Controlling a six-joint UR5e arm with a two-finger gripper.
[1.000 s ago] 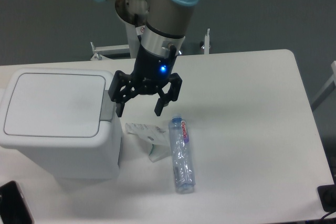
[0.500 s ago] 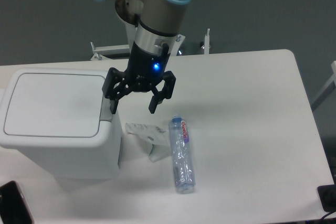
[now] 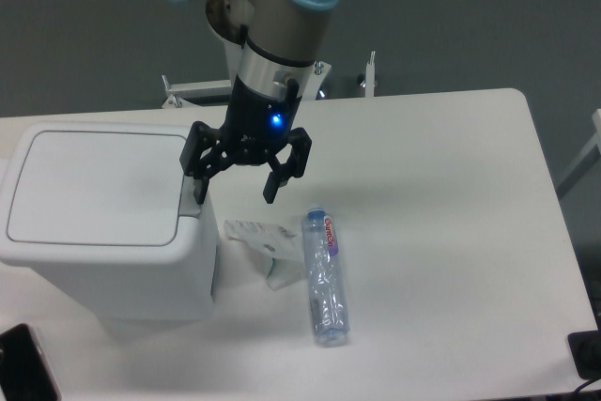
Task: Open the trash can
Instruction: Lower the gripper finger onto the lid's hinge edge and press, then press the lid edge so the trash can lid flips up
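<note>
The trash can (image 3: 99, 218) is a large white boxy bin at the left of the table, its flat lid lying closed. A grey push-tab (image 3: 191, 206) sits on its right edge. My gripper (image 3: 235, 192) hangs open just right of the bin's top right corner, pointing down. Its left fingertip (image 3: 199, 193) is right above the grey tab; whether it touches is unclear. The right finger (image 3: 273, 190) hangs over the bare table. Nothing is held between the fingers.
A clear plastic water bottle (image 3: 324, 276) lies on the white table (image 3: 451, 213) right of the bin. A crumpled white wrapper (image 3: 265, 243) lies between bin and bottle. A black object (image 3: 21, 363) sits at the front left corner.
The gripper has shifted left and slightly up, bringing its left finger over the bin's grey tab. It has barely moved in the last half second. The lid stays closed.
</note>
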